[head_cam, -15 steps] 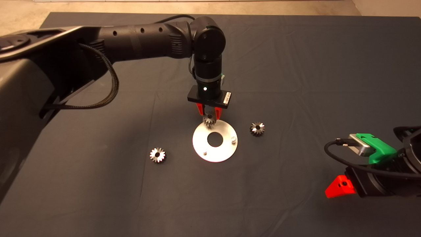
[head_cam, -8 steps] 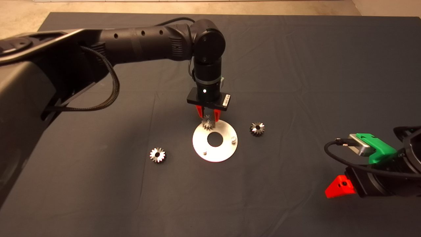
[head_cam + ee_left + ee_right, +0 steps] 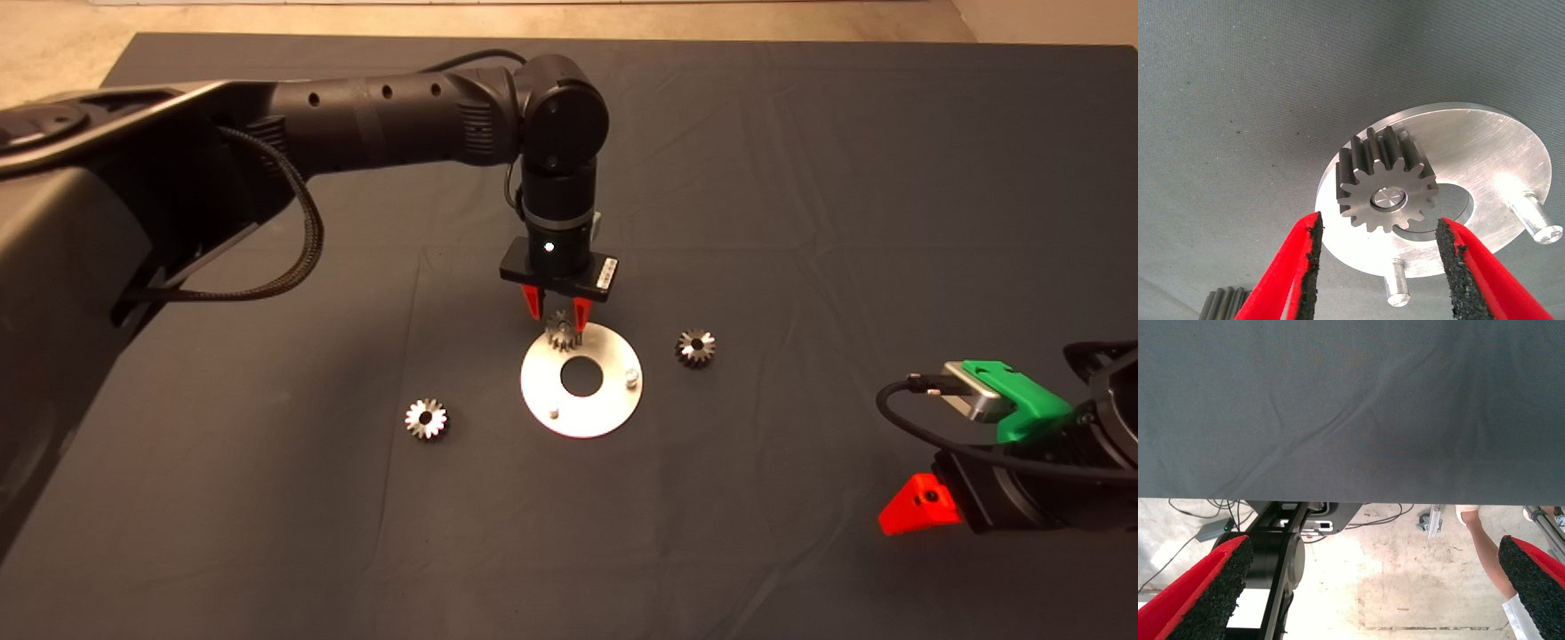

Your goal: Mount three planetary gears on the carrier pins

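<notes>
Dark mat: left gripper hanging spread over 1st gear, seated on disc's far pin; 2 gears lying loose either side; right gripper idling open near-right; next, prob. lift clear & fetch another.

Overhead camera looks down on the mat; left wrist camera sits close above the shared disc.

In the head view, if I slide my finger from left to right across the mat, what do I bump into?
Loose gear → disc with a gear on one pin under the left claw → second loose gear → parked right claw.
</notes>
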{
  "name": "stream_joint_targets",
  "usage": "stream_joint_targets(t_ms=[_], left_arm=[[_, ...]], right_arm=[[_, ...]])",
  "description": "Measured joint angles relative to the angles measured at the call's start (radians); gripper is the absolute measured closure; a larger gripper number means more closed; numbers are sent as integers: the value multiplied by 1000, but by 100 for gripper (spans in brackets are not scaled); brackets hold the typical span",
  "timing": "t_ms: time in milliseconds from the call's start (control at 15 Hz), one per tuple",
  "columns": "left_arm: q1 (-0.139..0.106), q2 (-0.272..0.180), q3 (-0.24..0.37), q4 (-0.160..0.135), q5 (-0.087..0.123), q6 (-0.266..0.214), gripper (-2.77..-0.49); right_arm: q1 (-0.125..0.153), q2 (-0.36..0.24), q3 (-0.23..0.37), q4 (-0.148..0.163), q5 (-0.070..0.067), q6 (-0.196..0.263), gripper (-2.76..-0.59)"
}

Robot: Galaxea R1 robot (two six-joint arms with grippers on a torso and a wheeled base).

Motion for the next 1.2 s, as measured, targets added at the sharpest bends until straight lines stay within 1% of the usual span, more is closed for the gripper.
stream_joint_targets(t_ms=[67,200,333,400,467,600,667,733,800,867,933,1000,1067,1133,1200], left_arm=[[0,0,0,0,0,0,-116],[0,-5,3,0,0,0,-129],[-1,-21,20,1,0,-1,-131],[-3,-37,37,0,0,-1,-134],[-3,-61,57,0,-1,-2,-146],[-3,-132,105,0,0,-6,-147],[-3,-171,130,1,0,-18,-154],[-3,-211,159,2,1,-41,-161],[-3,-244,193,2,6,-61,-161],[-3,-268,227,2,8,-81,-166],[-3,-281,258,2,7,-99,-174],[-3,-291,285,1,7,-109,-175],[-3,-300,307,1,1,-125,-175],[-3,-319,326,1,-3,-146,-184],[-3,-343,341,1,-1,-164,-189]], right_arm=[[0,0,0,0,0,0,-275],[0,0,0,0,0,0,-275],[0,0,0,0,0,0,-275],[0,0,0,0,0,0,-275],[0,0,0,0,0,0,-275],[0,0,0,0,0,0,-275],[0,0,0,0,0,0,-275],[0,0,0,0,0,0,-275],[0,0,0,0,0,0,-275],[0,0,0,0,0,0,-275],[0,0,0,0,0,0,-275],[0,0,0,0,0,0,-275],[0,0,0,0,1,0,-275],[0,0,0,0,0,0,-275],[0,0,0,0,0,0,-275]])
